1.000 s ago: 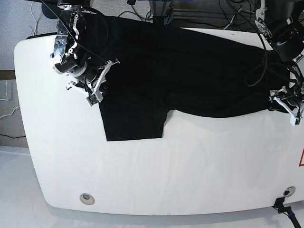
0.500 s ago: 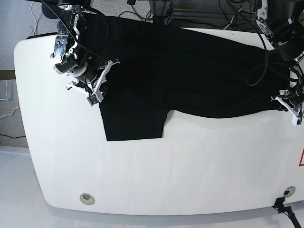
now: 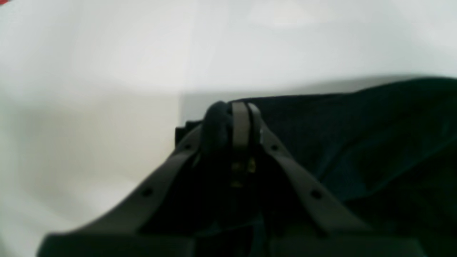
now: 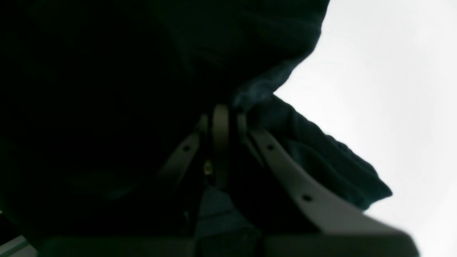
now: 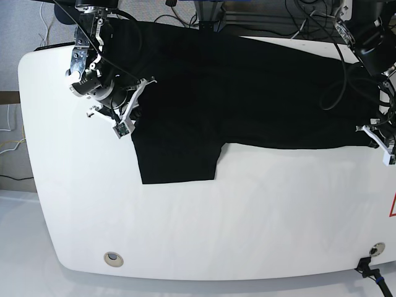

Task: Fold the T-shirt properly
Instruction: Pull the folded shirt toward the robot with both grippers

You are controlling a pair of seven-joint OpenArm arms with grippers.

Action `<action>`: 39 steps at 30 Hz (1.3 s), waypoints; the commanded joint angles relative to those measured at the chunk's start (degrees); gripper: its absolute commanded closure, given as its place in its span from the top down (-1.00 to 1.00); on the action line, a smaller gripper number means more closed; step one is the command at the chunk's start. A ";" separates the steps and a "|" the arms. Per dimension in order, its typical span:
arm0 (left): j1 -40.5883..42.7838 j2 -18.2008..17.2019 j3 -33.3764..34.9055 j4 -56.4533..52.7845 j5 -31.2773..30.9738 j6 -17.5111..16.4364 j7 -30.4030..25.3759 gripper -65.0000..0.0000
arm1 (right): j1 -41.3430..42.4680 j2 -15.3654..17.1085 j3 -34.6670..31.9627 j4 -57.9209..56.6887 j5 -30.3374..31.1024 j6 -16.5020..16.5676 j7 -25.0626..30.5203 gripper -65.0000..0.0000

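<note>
The black T-shirt (image 5: 247, 93) lies spread across the far half of the white table (image 5: 204, 223), one sleeve (image 5: 176, 158) reaching toward the front. No print shows. My left gripper (image 5: 375, 137), at the base view's right, is shut on the shirt's right edge; the left wrist view shows its fingers (image 3: 240, 121) pinching a bunched fold of the T-shirt (image 3: 357, 142). My right gripper (image 5: 127, 117), at the base view's left, is shut on the shirt's left edge; the right wrist view shows its fingers (image 4: 221, 121) closed in the dark T-shirt fabric (image 4: 107, 89).
The table's front half is bare white. A round hole (image 5: 112, 258) sits near the front left and a fitting (image 5: 373, 250) near the front right. Cables (image 5: 309, 18) and equipment lie behind the table's far edge.
My left gripper has closed on the shirt's right edge; the lower hem now lies straighter. The sleeve shifted slightly right. The right arm has barely moved.
</note>
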 commanded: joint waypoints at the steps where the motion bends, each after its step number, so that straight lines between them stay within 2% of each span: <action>1: 0.23 -1.52 -1.24 2.29 -0.86 -0.03 -1.13 -1.00 | 0.62 0.27 0.16 0.95 0.39 -0.01 1.26 -1.00; 3: 2.07 -1.17 -3.35 6.60 -0.86 -0.03 -0.42 -1.00 | 0.62 0.27 0.16 0.95 0.39 -0.01 1.26 -1.00; 6: 5.41 -0.12 -3.88 14.16 -1.30 -0.03 3.44 -1.00 | 0.62 0.27 0.16 0.95 0.39 -0.01 1.26 -1.00; 11: 12.80 -0.03 -3.97 27.52 -5.52 -0.03 8.89 -1.00 | 0.62 0.27 0.16 0.95 0.39 -0.10 1.26 -1.00; 16: 19.39 -0.03 -3.97 34.12 -6.49 -0.03 9.33 -1.00 | 0.62 0.27 0.16 0.95 0.39 -0.10 1.26 -1.00; 20: 23.61 -0.21 -4.06 34.82 -6.49 -0.03 9.16 -1.00 | 0.62 0.27 0.25 0.95 0.39 -0.10 1.26 -1.00; 28: 28.80 -0.29 -8.36 34.12 -6.05 -0.03 9.07 -1.00 | 0.62 0.27 0.25 0.95 0.39 -0.10 1.26 -1.00; 33: 28.53 -0.29 -7.75 28.31 -1.74 -0.03 8.98 -1.00 | 0.88 0.27 0.25 1.03 0.74 -0.10 1.26 -1.00; 39: 25.72 -0.21 -7.75 23.57 -0.25 -0.03 8.89 -1.00 | 2.46 0.27 0.33 3.14 0.91 -0.01 1.00 -1.00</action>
